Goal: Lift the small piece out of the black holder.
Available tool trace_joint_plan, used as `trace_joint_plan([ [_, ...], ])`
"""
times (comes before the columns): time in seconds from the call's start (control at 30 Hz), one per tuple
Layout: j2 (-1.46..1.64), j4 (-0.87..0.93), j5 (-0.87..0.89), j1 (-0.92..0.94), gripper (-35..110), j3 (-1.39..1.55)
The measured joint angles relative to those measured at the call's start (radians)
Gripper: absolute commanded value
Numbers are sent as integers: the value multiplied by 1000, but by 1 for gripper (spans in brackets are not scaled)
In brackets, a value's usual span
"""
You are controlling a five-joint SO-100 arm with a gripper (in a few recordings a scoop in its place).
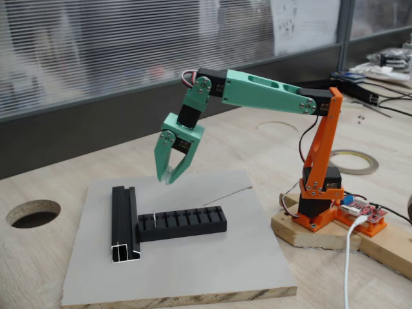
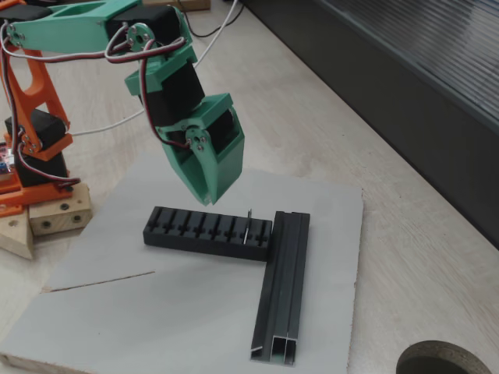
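Looking at where things stand, I'd say the lift hasn't happened yet. The small piece (image 2: pixel 249 224) is sitting upright in one of the slots of the black holder (image 2: pixel 209 231), toward the holder's right end in that fixed view, close to where it butts up against the long black rail (image 2: pixel 284 284). It's a tiny pale sliver poking up above the slot row. In the other fixed view I can pick it out near the holder's left end, beside the rail.

The gripper (image 1: pixel 169 177) is hanging in the air above the grey board (image 1: pixel 193 270), pointing down, well clear of the holder. In the second fixed view the gripper (image 2: pixel 207 199) sits above the middle of the slot row, so left of the piece, and nothing is touching.

Fingers: they look drawn together, or nearly so, tapering to a point with no gap I can make out in either view. Nothing appears to be between them. I wouldn't swear they're fully closed, since the tips are translucent and blurry.

So what's left is basically everything: spread the fingers, shift right over the sliver, come down around it, pinch, pull straight up. The thin brown crack (image 1: pixel 227 196) lies on the far side of the board, out of the way.
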Motion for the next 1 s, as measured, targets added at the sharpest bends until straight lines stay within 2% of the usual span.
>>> trace_joint_plan([
  [0.3,-12,-18,0,-135,11,0],
  [0.67,-18,-15,0,-144,35,0],
  [1.0,-20,-18,-2,-144,38,110],
])
